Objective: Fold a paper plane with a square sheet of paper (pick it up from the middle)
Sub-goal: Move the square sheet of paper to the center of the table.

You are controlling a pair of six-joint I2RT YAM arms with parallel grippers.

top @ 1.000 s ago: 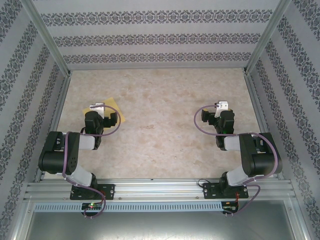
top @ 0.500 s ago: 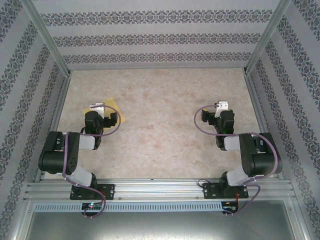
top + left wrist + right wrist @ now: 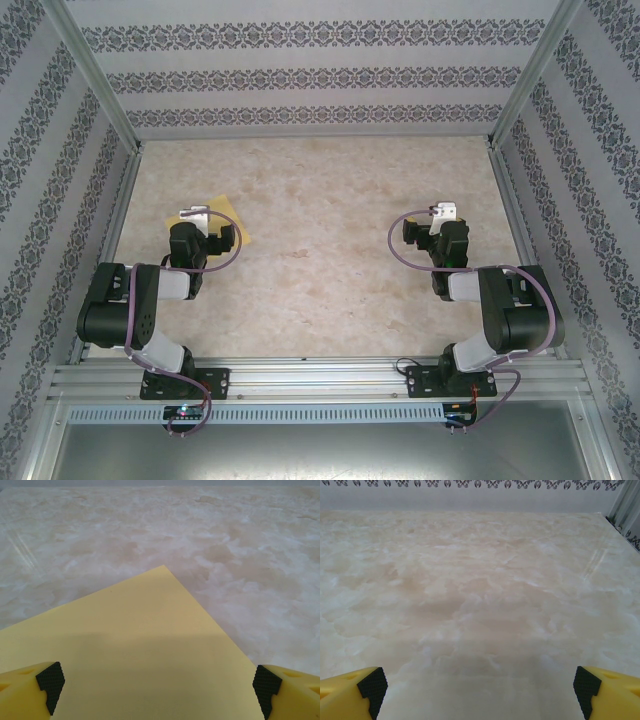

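the square sheet of paper (image 3: 145, 655) lies flat on the marbled beige bench (image 3: 320, 190), on its left half and about midway between the near and far edges. in the top view most of it is hidden under the left arm's wrist, and yellow edges show just beyond and to the right of it (image 3: 227, 208). the left gripper (image 3: 160, 687) hangs right over the sheet with its jaws spread wide and nothing between them. in the left wrist view its yellow fingers (image 3: 22, 695) with black pads sit at the two lower corners of the frame, the paper spans the gap between them, and one corner of the sheet points away toward the bare bench. whether the fingertips touch the paper cannot be told. the right gripper (image 3: 480, 687) is also released and wide apart, holding nothing, over bare marbled surface on the right half of the bench, well apart from the sheet. in the top view both arms are folded back with elbows near the aluminium rail (image 3: 320, 378), each with a purple cable (image 3: 395, 245) looping at the wrist. patterned walls (image 3: 300, 75) enclose the bench on three sides.
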